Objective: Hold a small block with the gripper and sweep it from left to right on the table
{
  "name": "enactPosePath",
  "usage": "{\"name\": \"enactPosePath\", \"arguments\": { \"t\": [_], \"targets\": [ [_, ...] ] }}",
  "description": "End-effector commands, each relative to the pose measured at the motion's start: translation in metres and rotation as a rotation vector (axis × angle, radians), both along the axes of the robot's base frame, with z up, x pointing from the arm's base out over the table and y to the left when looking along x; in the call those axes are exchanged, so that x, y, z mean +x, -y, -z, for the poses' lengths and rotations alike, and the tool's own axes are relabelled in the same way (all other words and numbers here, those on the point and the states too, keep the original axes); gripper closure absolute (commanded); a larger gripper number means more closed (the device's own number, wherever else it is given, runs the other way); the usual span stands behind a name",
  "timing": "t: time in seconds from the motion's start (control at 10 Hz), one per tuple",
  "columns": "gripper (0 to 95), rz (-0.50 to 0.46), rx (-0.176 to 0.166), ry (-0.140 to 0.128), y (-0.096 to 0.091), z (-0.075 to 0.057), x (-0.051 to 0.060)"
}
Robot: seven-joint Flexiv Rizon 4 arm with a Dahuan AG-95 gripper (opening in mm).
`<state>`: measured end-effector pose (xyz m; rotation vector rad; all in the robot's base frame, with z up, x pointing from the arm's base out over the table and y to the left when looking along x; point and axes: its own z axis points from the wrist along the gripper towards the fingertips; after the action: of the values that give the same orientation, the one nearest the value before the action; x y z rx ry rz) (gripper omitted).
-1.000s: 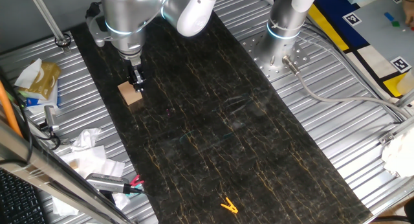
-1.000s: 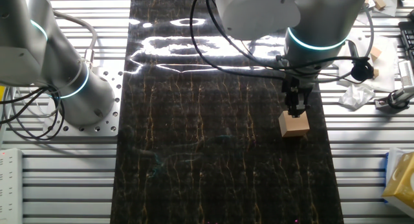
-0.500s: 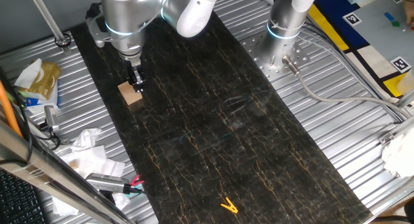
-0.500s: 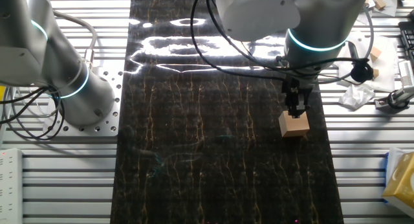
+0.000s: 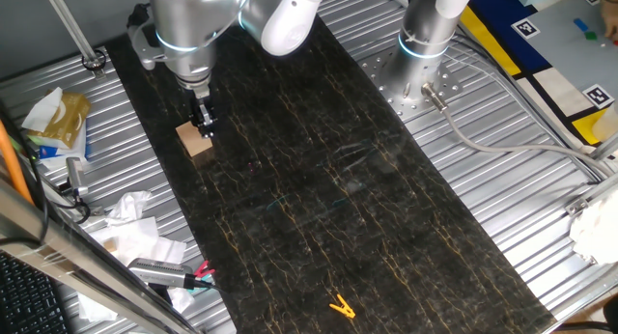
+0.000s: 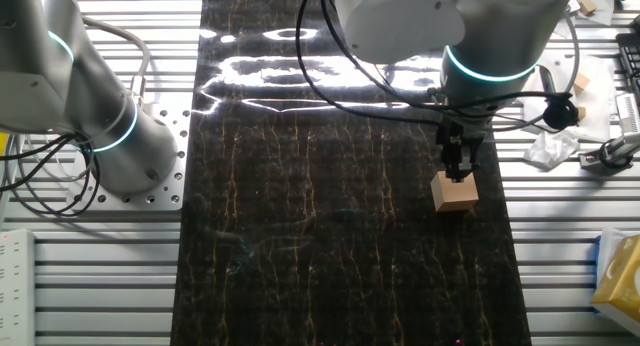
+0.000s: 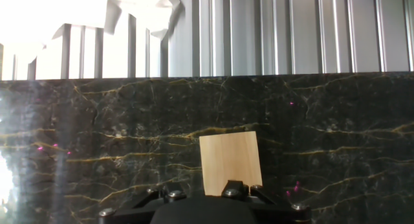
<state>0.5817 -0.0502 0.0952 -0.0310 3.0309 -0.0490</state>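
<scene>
The small block (image 5: 195, 140) is a light tan wooden cube on the black veined table (image 5: 319, 180), near its left edge. It also shows in the other fixed view (image 6: 455, 193) and in the hand view (image 7: 230, 162). My black gripper (image 5: 202, 125) hangs straight down from the silver arm with the blue ring. Its fingers stand close together, with the tips a little above the block. They do not reach around the block's sides. In the hand view only the gripper's black body (image 7: 213, 204) shows, overlapping the block's lower edge.
A tiny yellow clip (image 5: 341, 306) lies on the table near the front. The second silver arm's base (image 5: 422, 44) stands on the ribbed sheet at the right. Crumpled tissue, a bag and tools (image 5: 135, 233) lie on the ribbed sheet at the left.
</scene>
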Motion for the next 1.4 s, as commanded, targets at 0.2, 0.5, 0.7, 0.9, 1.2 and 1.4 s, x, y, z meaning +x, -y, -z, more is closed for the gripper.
{"name": "enactPosePath", "arguments": {
  "t": [0.2, 0.5, 0.7, 0.9, 1.2, 1.4],
  "targets": [
    [57.0, -0.001, -0.003, -0.001, 0.0001, 0.0008, 0.0011],
    [57.0, -0.025, -0.013, -0.006, 0.0, 0.0011, 0.0014],
    [57.0, -0.029, -0.014, -0.005, -0.0001, 0.0009, 0.0016],
    [57.0, -0.025, -0.015, -0.007, -0.0011, -0.0005, 0.0039],
    [57.0, -0.008, -0.021, -0.022, -0.0014, -0.0007, 0.0046],
    [57.0, 0.001, -0.021, -0.019, -0.0018, -0.0013, 0.0055]
  ]
}}
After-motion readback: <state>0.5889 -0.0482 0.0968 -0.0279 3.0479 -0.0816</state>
